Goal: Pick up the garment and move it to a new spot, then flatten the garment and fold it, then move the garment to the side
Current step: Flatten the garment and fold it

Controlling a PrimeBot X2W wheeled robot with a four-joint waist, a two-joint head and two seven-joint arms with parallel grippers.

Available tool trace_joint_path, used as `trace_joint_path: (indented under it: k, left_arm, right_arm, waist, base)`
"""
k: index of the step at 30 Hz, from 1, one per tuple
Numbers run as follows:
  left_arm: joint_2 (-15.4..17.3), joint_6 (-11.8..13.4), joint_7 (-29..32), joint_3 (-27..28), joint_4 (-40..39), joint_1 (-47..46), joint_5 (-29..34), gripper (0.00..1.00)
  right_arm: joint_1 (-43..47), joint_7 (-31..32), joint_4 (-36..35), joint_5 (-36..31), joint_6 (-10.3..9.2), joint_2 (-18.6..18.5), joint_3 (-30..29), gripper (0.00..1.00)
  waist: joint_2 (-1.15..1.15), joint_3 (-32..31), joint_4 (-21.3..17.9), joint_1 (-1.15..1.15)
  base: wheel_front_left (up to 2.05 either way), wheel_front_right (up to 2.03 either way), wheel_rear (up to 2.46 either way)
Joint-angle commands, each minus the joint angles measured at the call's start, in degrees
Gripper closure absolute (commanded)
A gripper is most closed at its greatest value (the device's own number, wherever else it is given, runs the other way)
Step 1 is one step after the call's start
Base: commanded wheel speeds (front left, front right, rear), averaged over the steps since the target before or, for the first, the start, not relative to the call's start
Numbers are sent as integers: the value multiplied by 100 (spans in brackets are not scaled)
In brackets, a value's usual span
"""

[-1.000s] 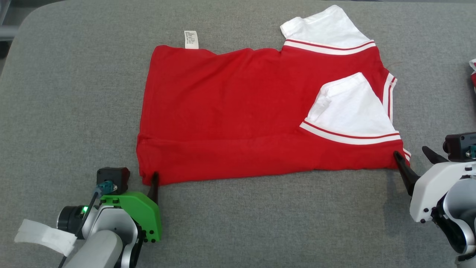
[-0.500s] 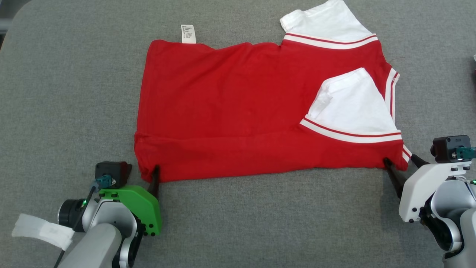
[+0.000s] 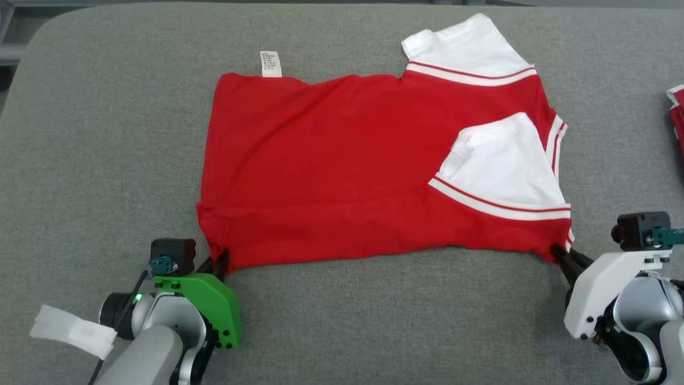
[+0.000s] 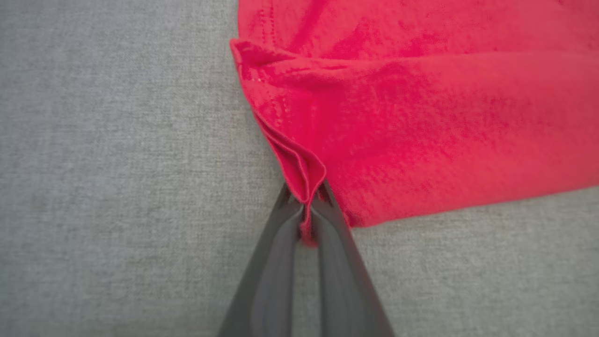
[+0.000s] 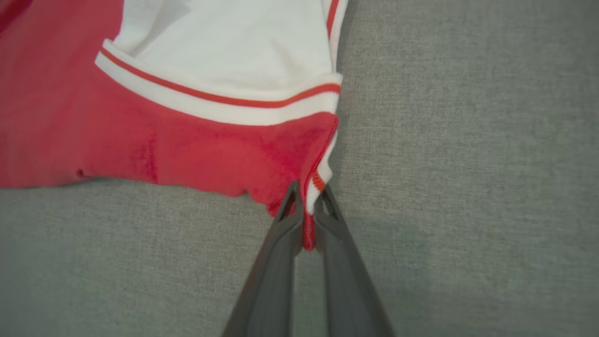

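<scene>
A red garment [image 3: 342,171] with white sleeves and striped cuffs lies mostly flat on the grey cushion, one sleeve folded over its right part. My left gripper [image 3: 220,262] is shut on the garment's near left corner [image 4: 306,185], where the hem bunches between the fingers [image 4: 276,262]. At the near right corner [image 5: 311,187] my right gripper [image 3: 560,255] is shut on the fabric beside the striped cuff. A white care label [image 3: 270,63] sticks out at the far edge.
The grey padded surface [image 3: 107,133] spreads wide around the garment, with bare room at left and in front. Part of another red and white cloth [image 3: 677,107] peeks in at the right edge.
The right gripper has shut on the near right corner after standing open around it. The left gripper has also shut on the left corner. The camera view has shifted a little.
</scene>
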Motion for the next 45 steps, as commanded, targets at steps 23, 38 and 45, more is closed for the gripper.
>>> trace_joint_path:
  k: [23,38,45]
  left_arm:
    - [689,49,619,47,-990,857,-424,100]
    - [946,401,845,202,-1621,1370,-678,100]
    - [1010,520,977,209,-1732,1509,-762,100]
  right_arm:
    - [1526,881,-1324,341,-1,257,-415,100]
    - [1841,895,-1390,426,-1,368,-625,100]
    - [1904,831,-1244,418,-1,390,-567,100]
  waist:
    - [0,-617,-145,0]
    - [0,-696,-278,0]
    - [0,-686,-276,0]
  base:
    - [0,0,0]
    - [0,0,0]
    - [0,0,0]
